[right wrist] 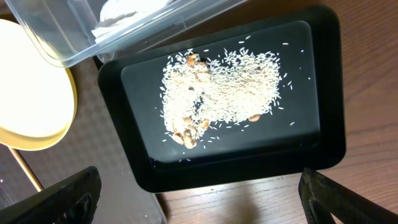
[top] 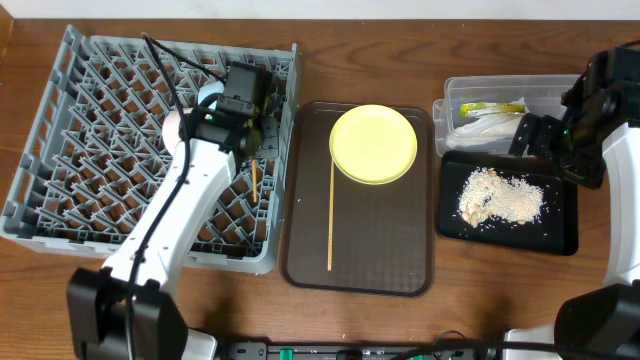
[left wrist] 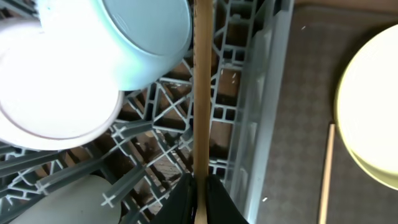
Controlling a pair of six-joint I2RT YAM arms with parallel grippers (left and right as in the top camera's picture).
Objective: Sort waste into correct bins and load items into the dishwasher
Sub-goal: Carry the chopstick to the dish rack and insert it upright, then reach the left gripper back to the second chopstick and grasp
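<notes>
Closest in, at the bottom edge of my left wrist view, my left claw [left wrist: 200, 186] is pinched tight on a thin wooden chopstick [left wrist: 201, 93]. The stick runs straight up the frame from between my fingers and off its top edge, over the large square grey plastic dish rack [left wrist: 261, 93]. Just left of the stick, in the upper left, a light blue bowl [left wrist: 149, 43] lies tipped on the pegs, and a white bowl [left wrist: 56, 106] overlaps it from below. Past the rack's right wall lies the dark brown serving tray [left wrist: 305, 124], bearing the second wooden chopstick [left wrist: 326, 174] and, at the right edge, the round pale yellow plate [left wrist: 373, 112]. My right claw [right wrist: 199, 205] is spread as wide as it goes and holds nothing. Its fingers sit in the bottom corners of the right wrist view, above the near rim of the shallow black rectangular tray [right wrist: 329, 93]. A beige crumbly heap of food scraps [right wrist: 224, 87] covers the middle of that tray. Beyond it, in the upper left, stands the clear rectangular plastic tub [right wrist: 74, 43] with crumpled white paper [right wrist: 124, 9] inside. From overhead, the green-and-yellow snack wrapper [top: 490, 108] lies in the same tub.
</notes>
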